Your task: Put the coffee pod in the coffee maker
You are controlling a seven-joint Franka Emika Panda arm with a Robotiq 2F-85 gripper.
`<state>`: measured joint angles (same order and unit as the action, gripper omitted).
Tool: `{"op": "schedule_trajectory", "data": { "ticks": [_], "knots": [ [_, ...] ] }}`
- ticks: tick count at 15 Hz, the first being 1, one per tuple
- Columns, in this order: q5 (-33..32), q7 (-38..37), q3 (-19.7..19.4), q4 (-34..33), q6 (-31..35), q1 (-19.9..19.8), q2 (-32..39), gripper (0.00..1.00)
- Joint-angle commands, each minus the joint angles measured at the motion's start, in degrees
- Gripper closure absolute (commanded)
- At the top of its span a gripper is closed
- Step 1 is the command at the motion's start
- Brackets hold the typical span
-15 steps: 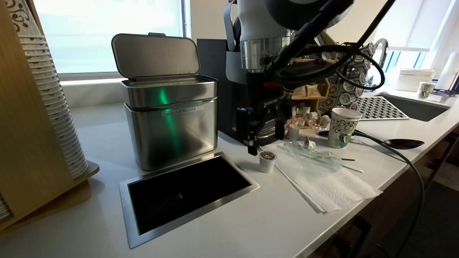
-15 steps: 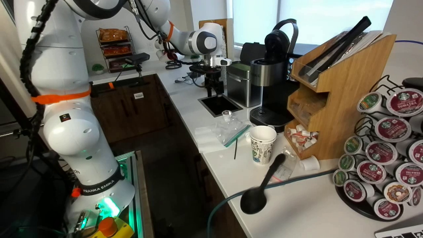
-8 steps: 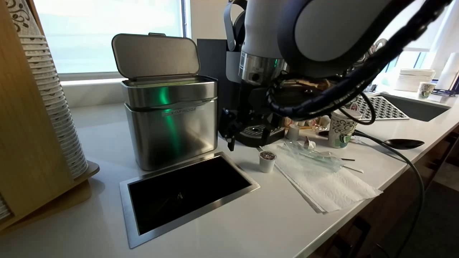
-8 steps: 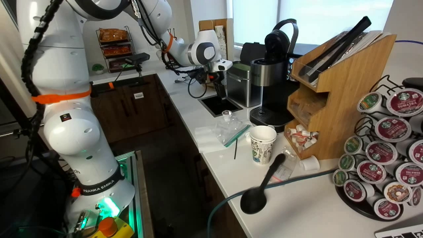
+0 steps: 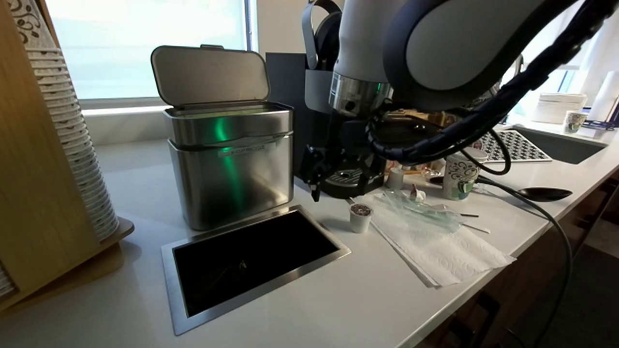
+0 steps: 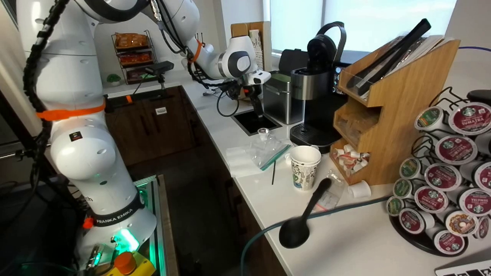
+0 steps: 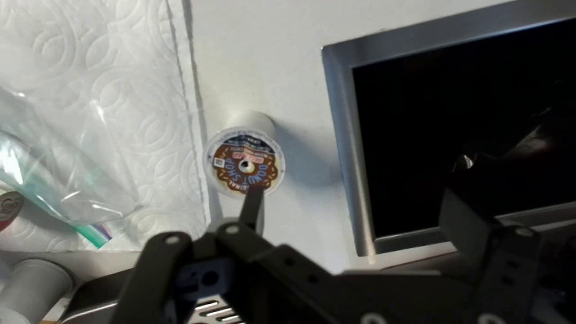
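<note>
The coffee pod [image 5: 361,219] stands upright on the counter, white with a brown printed lid. It also shows in the wrist view [image 7: 245,162] and behind a clear bag in an exterior view [image 6: 263,133]. The coffee maker [image 6: 311,86] has its top raised; the arm partly covers it in an exterior view [image 5: 318,92]. My gripper [image 5: 339,189] is open and tilted, behind and above the pod, in front of the drip base. In the wrist view, the fingers [image 7: 355,202] are wide apart. The left fingertip overlaps the pod's lid edge in the picture; the pod is not between the fingers.
A steel bin [image 5: 232,179] with raised lid stands left of the coffee maker. A steel-framed opening [image 5: 176,290] lies beside the pod. A paper towel [image 5: 445,263] and clear bag [image 5: 420,215] lie on the pod's other side. A patterned cup [image 6: 305,170] stands nearby.
My gripper has tilted and shifted toward the steel bin, then slightly back right in an exterior view. Its fingers stay open. The pod has not moved.
</note>
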<state>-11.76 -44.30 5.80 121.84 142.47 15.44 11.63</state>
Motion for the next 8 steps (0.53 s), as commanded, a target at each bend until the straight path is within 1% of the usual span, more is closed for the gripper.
{"op": "schedule_trajectory", "data": {
  "ticks": [1, 8],
  "knots": [
    [4.4, 1.8, 0.1, 1.3, -1.0, -1.8, -0.6, 0.0],
    [10.3, 1.5, -0.3, 4.4, 0.8, -3.5, -0.7, 0.0]
  ]
}}
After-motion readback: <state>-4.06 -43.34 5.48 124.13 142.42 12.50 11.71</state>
